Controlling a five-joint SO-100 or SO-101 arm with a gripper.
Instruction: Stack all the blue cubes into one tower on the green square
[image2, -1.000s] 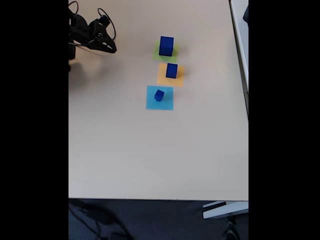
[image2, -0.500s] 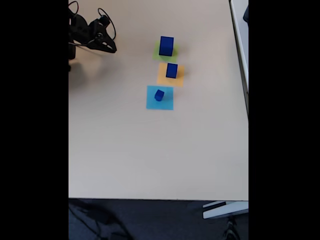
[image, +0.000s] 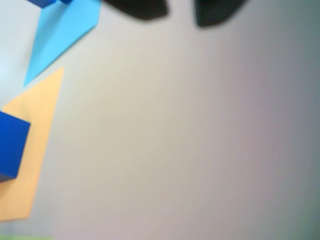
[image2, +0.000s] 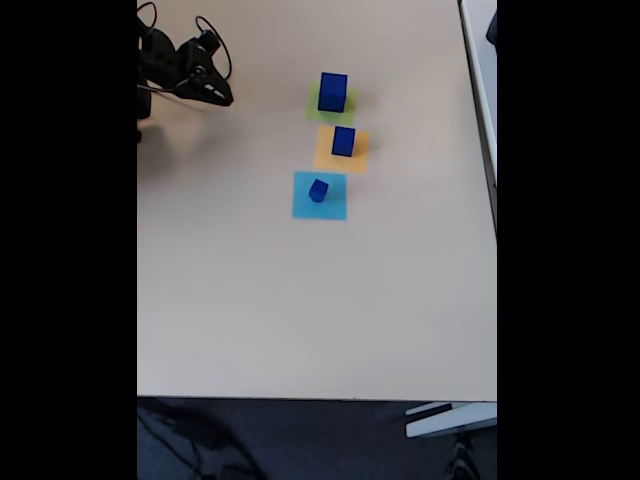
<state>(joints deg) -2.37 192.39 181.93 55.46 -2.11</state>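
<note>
Barely begun — the largest cube (image2: 333, 91) sits on the green square (image2: 318, 107); two others wait apart. The gripper (image2: 215, 92) holds nothing — its opening I cannot tell.

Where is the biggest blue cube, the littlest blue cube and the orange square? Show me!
biggest blue cube (image2: 333, 91), fixed view, on its front face.
littlest blue cube (image2: 318, 190), fixed view, on its middle.
orange square (image2: 327, 153), fixed view, on bare paper left of the cube standing there.

wrist view blurred | dark-blue solid cube (image: 11, 146) on flat orange paper square (image: 31, 150) cut by left edge | black gripper (image: 180, 12) fingertips cut by top edge, opening unclear
</note>
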